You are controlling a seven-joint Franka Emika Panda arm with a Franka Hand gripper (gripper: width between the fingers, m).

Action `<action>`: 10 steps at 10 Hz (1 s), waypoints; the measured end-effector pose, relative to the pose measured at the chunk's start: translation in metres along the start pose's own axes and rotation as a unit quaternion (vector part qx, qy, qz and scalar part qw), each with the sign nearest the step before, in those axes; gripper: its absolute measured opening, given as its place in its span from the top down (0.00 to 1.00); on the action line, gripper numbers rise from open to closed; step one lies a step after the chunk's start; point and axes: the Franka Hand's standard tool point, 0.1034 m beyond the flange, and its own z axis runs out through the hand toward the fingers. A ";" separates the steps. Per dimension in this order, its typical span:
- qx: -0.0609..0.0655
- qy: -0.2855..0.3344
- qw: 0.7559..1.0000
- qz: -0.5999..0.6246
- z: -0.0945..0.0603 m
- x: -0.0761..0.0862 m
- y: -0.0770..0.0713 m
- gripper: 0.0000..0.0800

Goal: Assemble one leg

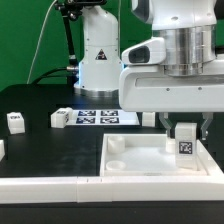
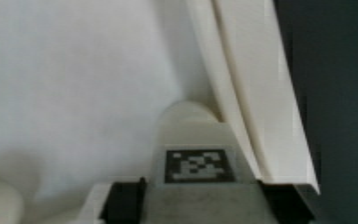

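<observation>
Over the tray (image 1: 140,165) at the exterior view's right, the gripper (image 1: 185,133) clamps the leg (image 1: 185,144) by its flat sides, a sound hold for light, stiff, probably slippery plastic.

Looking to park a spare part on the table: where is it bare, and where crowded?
Bare table spans between the loose leg, the tray piece and the long bar. Crowded: beside the marker board, and over the tray piece, where the end effector grips a second leg.
</observation>
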 end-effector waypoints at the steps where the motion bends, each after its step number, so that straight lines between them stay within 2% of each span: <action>1: 0.002 -0.001 0.997 0.071 0.000 -0.002 -0.003 0.63; 3: 0.002 -0.001 0.987 0.163 0.000 -0.002 -0.004 0.63; 4: 0.005 -0.004 0.971 0.240 0.000 -0.002 -0.004 0.63; 6: 0.007 -0.007 0.955 0.297 0.001 -0.002 -0.004 0.63; 8: 0.010 -0.010 0.943 0.333 0.001 -0.002 -0.005 0.63; 10: 0.010 -0.009 0.950 0.311 0.001 -0.002 -0.005 0.62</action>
